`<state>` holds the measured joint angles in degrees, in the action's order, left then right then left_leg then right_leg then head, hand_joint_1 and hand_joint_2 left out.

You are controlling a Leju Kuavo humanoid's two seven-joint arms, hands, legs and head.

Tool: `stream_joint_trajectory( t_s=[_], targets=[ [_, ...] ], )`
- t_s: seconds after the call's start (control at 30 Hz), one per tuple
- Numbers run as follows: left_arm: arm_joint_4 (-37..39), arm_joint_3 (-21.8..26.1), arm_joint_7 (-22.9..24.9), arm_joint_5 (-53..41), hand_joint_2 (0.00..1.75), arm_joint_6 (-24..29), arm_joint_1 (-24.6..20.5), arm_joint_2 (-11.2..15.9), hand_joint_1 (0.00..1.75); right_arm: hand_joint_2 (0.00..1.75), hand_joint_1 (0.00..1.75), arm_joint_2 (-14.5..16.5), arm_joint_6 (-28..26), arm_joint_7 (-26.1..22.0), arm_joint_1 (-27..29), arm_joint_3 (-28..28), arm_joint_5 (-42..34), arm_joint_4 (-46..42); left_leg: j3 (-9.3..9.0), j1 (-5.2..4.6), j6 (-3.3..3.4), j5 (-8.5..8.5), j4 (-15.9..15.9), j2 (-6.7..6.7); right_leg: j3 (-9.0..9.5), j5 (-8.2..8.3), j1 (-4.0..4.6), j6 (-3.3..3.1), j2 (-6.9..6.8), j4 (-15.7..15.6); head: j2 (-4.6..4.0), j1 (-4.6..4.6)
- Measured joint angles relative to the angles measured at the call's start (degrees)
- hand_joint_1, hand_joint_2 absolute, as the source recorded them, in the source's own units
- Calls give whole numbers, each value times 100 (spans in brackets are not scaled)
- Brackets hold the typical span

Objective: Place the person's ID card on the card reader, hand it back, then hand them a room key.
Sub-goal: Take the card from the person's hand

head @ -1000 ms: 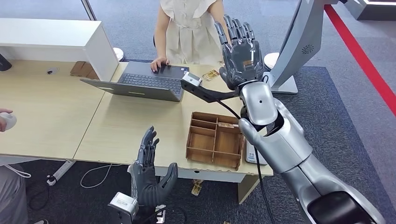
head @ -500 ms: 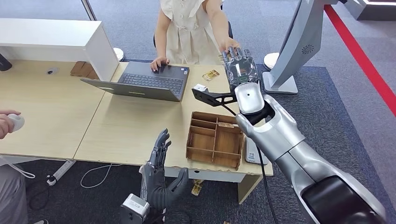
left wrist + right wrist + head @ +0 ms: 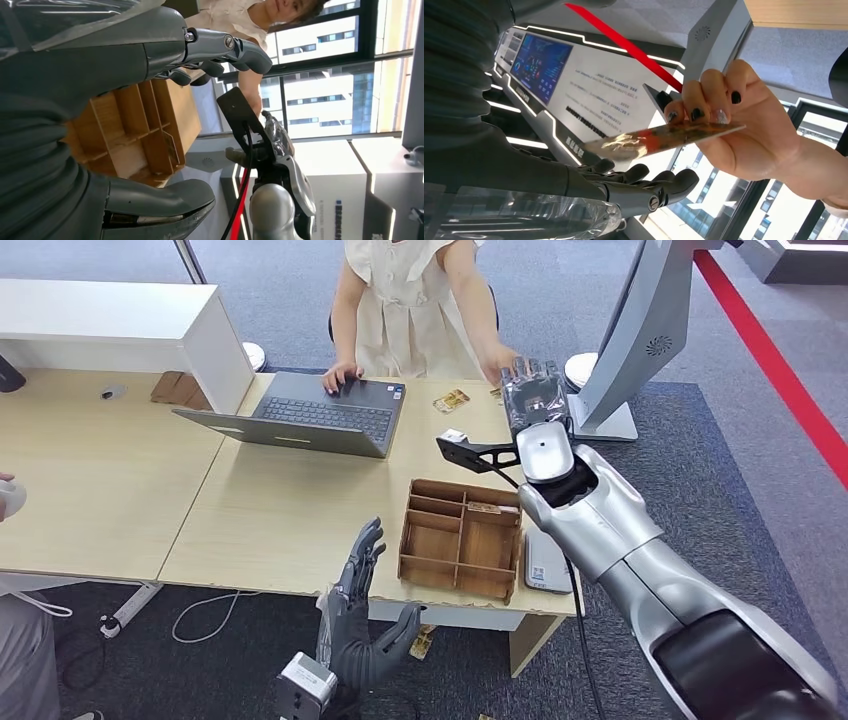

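A: Where's the ID card (image 3: 664, 137)?

B: In the person's hand (image 3: 744, 135), pinched at one end. The free end sits just above my right hand's (image 3: 535, 400) fingers (image 3: 644, 185), not touching that I can see. In the head view that hand is out past the far table (image 3: 250, 510) edge, palm up, fingers flat and apart, holding nothing.

A: Left hand (image 3: 355, 625)?

B: Low, near the front table edge, by the wooden tray (image 3: 460, 540), fingers spread, nothing in it. Leave it.

A: So the step is the take?

B: My read, yes. I'd hold the palm flat and steady, let the card come down on the fingers, then bring the thumb over the free end, clear of the person's fingers. Close too early and I'd likely knock the card or pinch them.

A: Reader?

B: Probably the flat white device (image 3: 545, 565) beside the tray, can't confirm.
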<state>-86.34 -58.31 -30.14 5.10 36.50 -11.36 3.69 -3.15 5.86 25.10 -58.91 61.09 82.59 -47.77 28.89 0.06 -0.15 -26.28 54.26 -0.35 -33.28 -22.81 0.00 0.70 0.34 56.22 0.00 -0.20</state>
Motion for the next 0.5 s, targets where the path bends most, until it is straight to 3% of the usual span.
stream_joint_trajectory(
  t_s=[0.3,0.4,0.43,0.5],
  targets=[
    [67,-113,-7,11,175,20,-86,-9,0,175,3,-60,-528,77,-30,1,-74,-119,-2,0,0,0,0,0,0,0,1,0,1,1,0,-1],
    [68,-123,-7,-16,175,6,-93,-9,0,175,77,-82,-674,99,-44,-12,-81,-179,-2,0,0,0,0,1,0,0,1,0,2,1,0,0],
    [68,-128,-7,-27,175,2,-97,-9,0,175,113,-88,-703,100,-44,-19,-80,-199,-2,0,0,0,0,2,0,0,1,0,2,1,0,0],
    [69,-140,-7,-48,175,0,-105,-12,0,175,140,-98,-736,99,-44,-33,-71,-228,-2,0,0,0,0,2,0,0,0,0,2,1,0,0]
  ],
)
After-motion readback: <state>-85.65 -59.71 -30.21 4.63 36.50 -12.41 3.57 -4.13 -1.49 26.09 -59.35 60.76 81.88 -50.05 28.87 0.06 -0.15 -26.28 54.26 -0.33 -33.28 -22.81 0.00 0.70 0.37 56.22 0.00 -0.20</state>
